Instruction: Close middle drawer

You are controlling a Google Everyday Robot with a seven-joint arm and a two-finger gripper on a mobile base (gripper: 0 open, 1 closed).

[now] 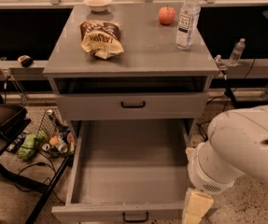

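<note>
The middle drawer (129, 181) is pulled far out of the grey cabinet (133, 59). Its deep grey tray is empty. Its low front with a small black handle (135, 216) lies at the bottom edge of the view. My gripper (195, 210) is a cream-coloured piece at the bottom right. It hangs just outside the drawer's right front corner, close to the front panel. My bulky white arm (245, 148) fills the lower right, beside the drawer's right wall.
The drawer above (171, 107) is shut. On the cabinet top are a chip bag (99, 38), a bowl (97, 3), an apple (166, 15) and a water bottle (187, 20). A wire rack with cans (54, 136) and a dark bag (0, 115) are on the left.
</note>
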